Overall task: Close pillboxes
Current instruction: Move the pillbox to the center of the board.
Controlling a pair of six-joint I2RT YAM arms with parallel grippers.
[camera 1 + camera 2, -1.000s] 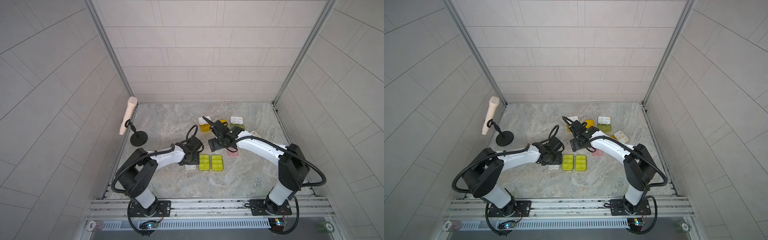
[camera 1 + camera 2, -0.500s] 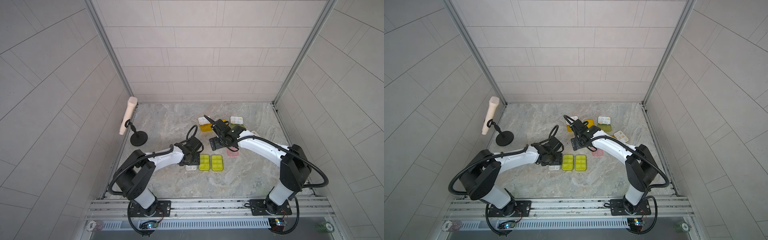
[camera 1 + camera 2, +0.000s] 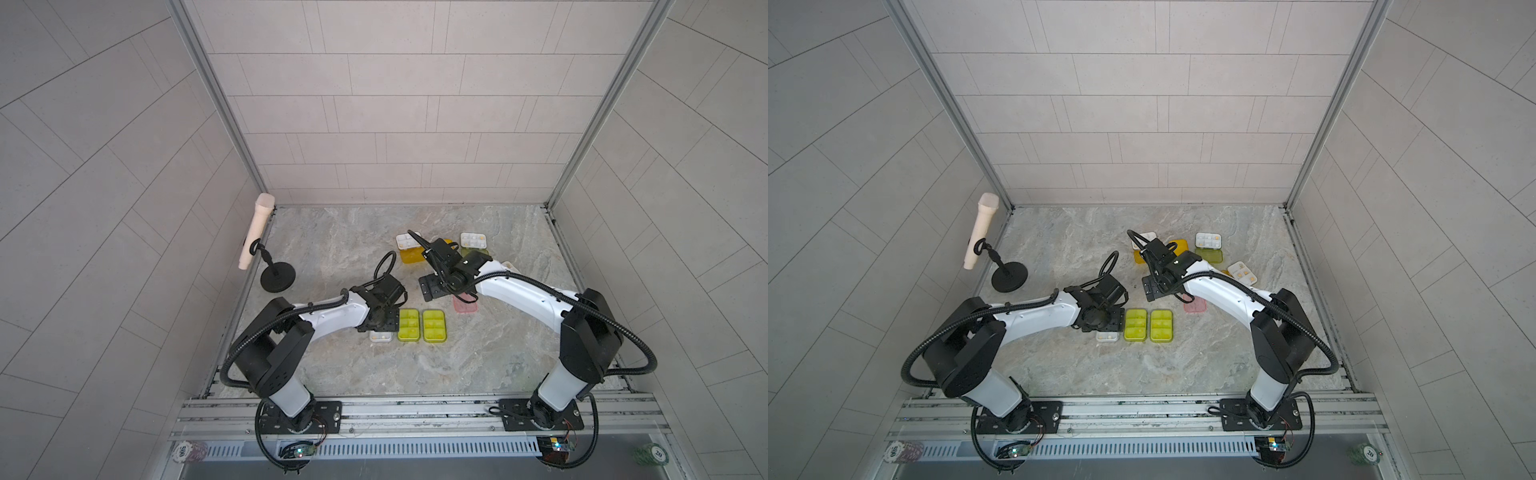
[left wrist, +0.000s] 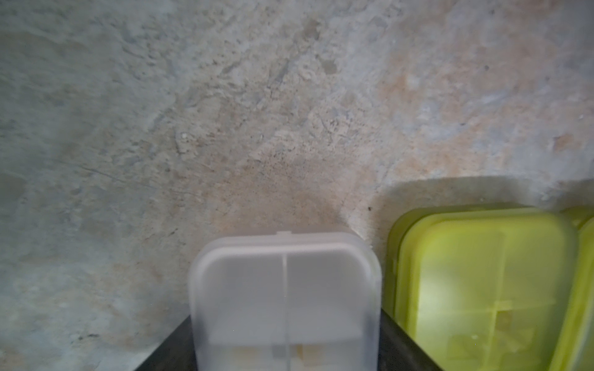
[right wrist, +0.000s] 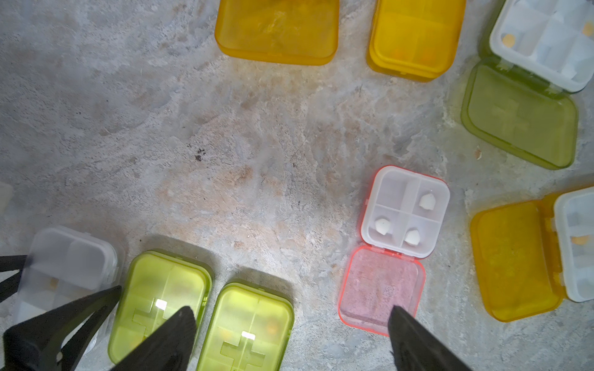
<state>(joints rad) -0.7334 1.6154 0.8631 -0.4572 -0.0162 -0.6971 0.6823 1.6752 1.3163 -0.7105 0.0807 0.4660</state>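
The left arm [image 3: 332, 318] and right arm [image 3: 523, 295] have white link shells between black joint housings. Each bolts through a black base plate [image 3: 328, 409] with silver screws onto the aluminium rail [image 3: 415, 409]. Black corrugated conduit [image 3: 640, 353] loops above the rail. The right gripper [image 5: 291, 308] has black, tapered fingers [image 5: 414, 340]

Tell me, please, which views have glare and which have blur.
Left wrist view: the clear pillbox, very near the lens, is soft, and the yellow-green pillbox beside it is smeared. Right wrist view: sharp, with a white glare patch on that pillbox's lid and another on its yellow-green twin. Both top views: even, diffuse light.
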